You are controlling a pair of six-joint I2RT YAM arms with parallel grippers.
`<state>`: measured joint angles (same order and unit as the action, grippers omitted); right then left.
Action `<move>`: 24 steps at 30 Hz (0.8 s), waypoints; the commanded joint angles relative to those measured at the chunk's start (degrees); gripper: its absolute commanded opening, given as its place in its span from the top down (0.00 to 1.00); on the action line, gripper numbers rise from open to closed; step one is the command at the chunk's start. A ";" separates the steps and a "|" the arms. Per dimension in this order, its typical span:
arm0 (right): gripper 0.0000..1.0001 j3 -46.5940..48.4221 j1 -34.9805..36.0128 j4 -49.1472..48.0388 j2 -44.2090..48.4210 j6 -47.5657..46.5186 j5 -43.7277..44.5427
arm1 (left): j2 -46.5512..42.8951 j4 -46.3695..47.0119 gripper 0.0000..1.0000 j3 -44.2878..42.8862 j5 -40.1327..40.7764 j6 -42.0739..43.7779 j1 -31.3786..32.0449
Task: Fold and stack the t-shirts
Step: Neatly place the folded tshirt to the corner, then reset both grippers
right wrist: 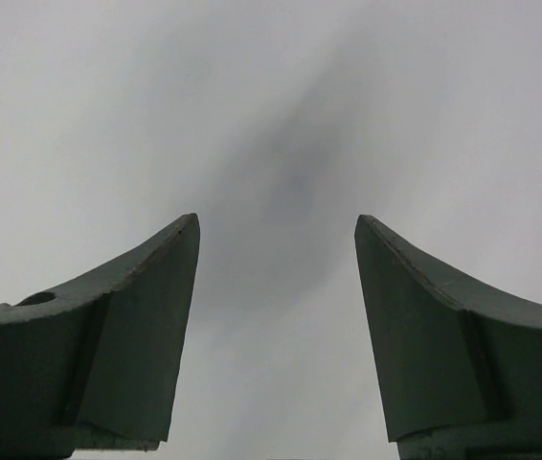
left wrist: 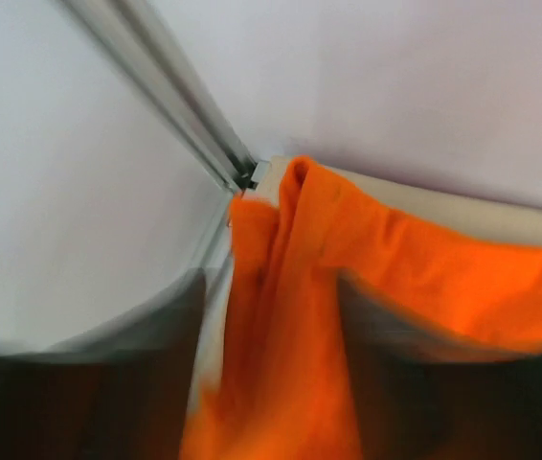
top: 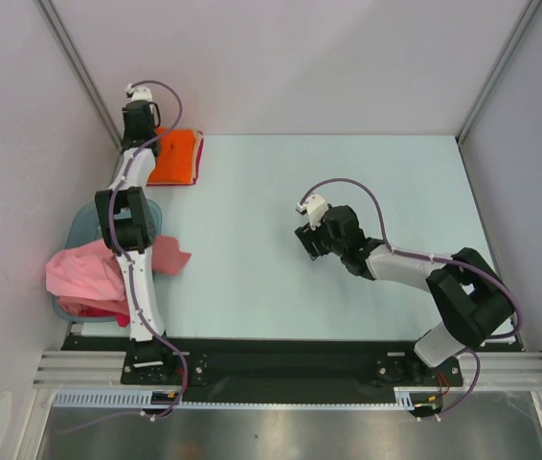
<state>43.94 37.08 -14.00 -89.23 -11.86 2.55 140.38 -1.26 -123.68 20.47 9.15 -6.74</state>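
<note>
Overhead, we saw a pale blue-green table (top: 348,192) boxed in by plain white walls (top: 300,57). Grey metal posts (top: 72,57) rose at its far corners, and an aluminium rail (top: 290,369) ran along the bottom of the frame. The orange t-shirt (top: 177,158) lay folded in the upper left of the frame, by the table's far-left corner, with a red edge showing along its right side. The left gripper (top: 145,134) hung over it. In the wrist view its blurred dark fingers (left wrist: 70,402) stood on either side of a ridge of orange cloth, and we could not tell whether they pinched it. At lower left, a heap of pink and red t-shirts (top: 84,273) spilled over a translucent tub (top: 79,225). Right of centre, the right gripper (top: 307,241) held its jaws spread above bare table, with nothing between them.
</note>
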 commanded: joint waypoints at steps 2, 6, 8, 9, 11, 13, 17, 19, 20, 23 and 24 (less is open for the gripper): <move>0.28 2.20 0.45 -0.77 -0.24 2.54 0.00 | -0.01 3.63 0.24 -3.67 8.08 -0.97 -0.73; 0.25 1.67 0.45 0.81 3.43 7.28 -1.13 | -4.40 1.70 0.04 -4.03 11.26 -3.43 -0.03; 0.13 -0.07 0.62 1.08 5.90 11.84 -1.67 | -9.91 -1.98 0.00 -2.10 12.40 -5.45 1.37; 0.11 -1.22 0.71 1.17 7.22 14.21 -2.02 | -12.12 -3.30 0.00 -0.96 11.79 -6.50 1.82; 0.10 -5.77 1.15 -0.06 12.49 19.12 -3.94 | -20.87 -7.00 0.00 6.05 7.69 -12.11 3.74; 0.08 -8.95 1.41 -1.20 16.70 23.44 -4.04 | -28.27 -5.35 0.00 19.52 5.21 -16.94 5.76; 0.00 -16.86 1.94 -1.56 27.58 32.84 -2.64 | -40.16 -3.39 0.00 32.87 5.99 -20.55 16.47; 0.00 -19.85 2.21 0.80 31.03 37.94 0.78 | -45.17 -6.11 0.00 38.12 3.62 -27.13 18.77; 0.00 -20.47 2.29 1.95 34.18 39.61 1.84 | -47.10 -6.04 0.00 40.25 3.44 -27.86 21.57; 0.00 -21.97 2.29 8.35 40.33 47.26 7.54 | -54.49 -4.20 0.00 51.75 -5.58 -33.12 25.36; 0.00 -22.32 2.21 10.03 41.58 49.37 8.08 | -56.51 -2.71 0.00 55.96 -9.79 -39.23 25.46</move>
<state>22.04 39.16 -8.60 -52.16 27.05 4.67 87.37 -3.25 -76.77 20.03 -17.61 19.35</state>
